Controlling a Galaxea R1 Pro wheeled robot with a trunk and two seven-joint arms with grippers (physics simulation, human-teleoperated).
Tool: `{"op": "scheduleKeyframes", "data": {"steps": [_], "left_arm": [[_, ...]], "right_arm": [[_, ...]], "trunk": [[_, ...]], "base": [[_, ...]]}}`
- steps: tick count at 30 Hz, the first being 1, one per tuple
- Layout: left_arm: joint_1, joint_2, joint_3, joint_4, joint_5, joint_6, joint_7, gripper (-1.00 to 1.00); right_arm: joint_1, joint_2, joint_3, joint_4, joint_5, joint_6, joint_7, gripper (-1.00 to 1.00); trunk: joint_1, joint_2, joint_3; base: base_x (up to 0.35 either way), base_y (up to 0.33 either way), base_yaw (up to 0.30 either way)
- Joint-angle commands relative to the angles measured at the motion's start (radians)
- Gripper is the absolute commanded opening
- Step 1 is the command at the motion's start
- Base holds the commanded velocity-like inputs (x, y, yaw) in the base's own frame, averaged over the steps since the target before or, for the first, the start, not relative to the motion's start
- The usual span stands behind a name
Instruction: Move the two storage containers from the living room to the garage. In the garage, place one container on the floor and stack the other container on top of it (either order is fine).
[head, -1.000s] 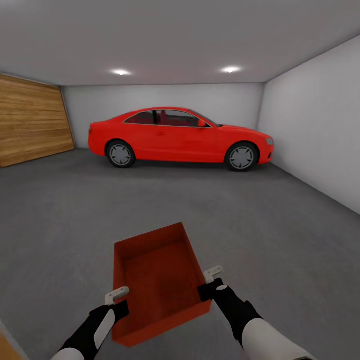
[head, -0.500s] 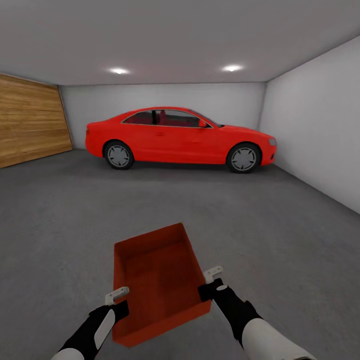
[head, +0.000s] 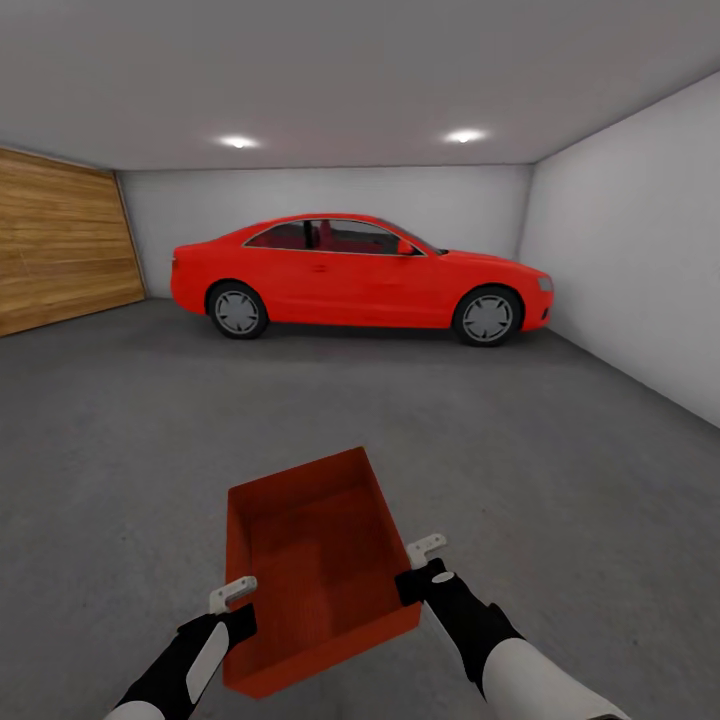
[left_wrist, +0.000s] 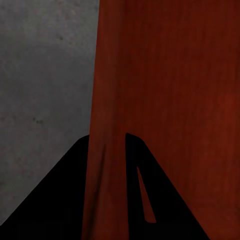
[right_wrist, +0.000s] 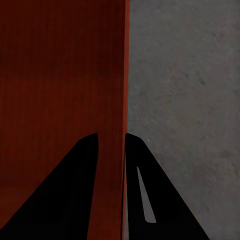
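Storage container (head: 315, 570) held in the air above the grey concrete floor (head: 560, 470) of the garage, in front of the robot, tilted — one long wall pinched by the left gripper (head: 238, 608), the opposite long wall by the right gripper (head: 418, 568). Both wrist views confirm — each pair of dark fingers (left_wrist: 65, 200) (right_wrist: 165, 200) straddles a thin orange-red wall (left_wrist: 107, 150) (right_wrist: 112, 150), clamped on it. Red car (head: 360, 275) parked well apart at the far wall; wooden door (head: 60, 245) on the left.

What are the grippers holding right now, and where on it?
One storage container: left gripper clamps its left side wall, right gripper its right side wall.
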Motion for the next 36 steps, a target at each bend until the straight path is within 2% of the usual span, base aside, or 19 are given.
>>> {"op": "scheduleKeyframes", "data": {"steps": [1, 11, 12, 36], "left_arm": [[0.000, -0.001, 0.002, -0.002, 0.015, 0.005, 0.009, -1.00], [-0.001, -0.001, 0.002, -0.002, 0.015, 0.005, 0.008, -1.00], [-0.001, -0.001, 0.002, -0.002, 0.015, 0.005, 0.008, -1.00], [-0.001, 0.000, 0.002, -0.003, 0.015, 0.005, 0.008, -1.00]], "right_arm": [[0.000, 0.000, 0.009, -0.003, 0.005, 0.008, 0.003, -1.00], [0.000, 0.000, 0.008, -0.003, 0.006, 0.008, 0.003, -1.00], [0.000, 0.000, 0.017, -0.003, -0.015, 0.008, 0.003, -1.00], [0.000, 0.000, 0.017, -0.003, -0.015, 0.007, 0.003, -1.00]], "trunk": [[0.000, 0.000, -0.001], [0.000, 0.000, -0.001], [0.000, 0.000, -0.001], [0.000, 0.000, 0.017]], "base": [[0.000, 0.000, 0.000], [0.000, 0.000, -0.021], [0.000, 0.000, -0.193], [0.000, 0.000, -0.271]]}}
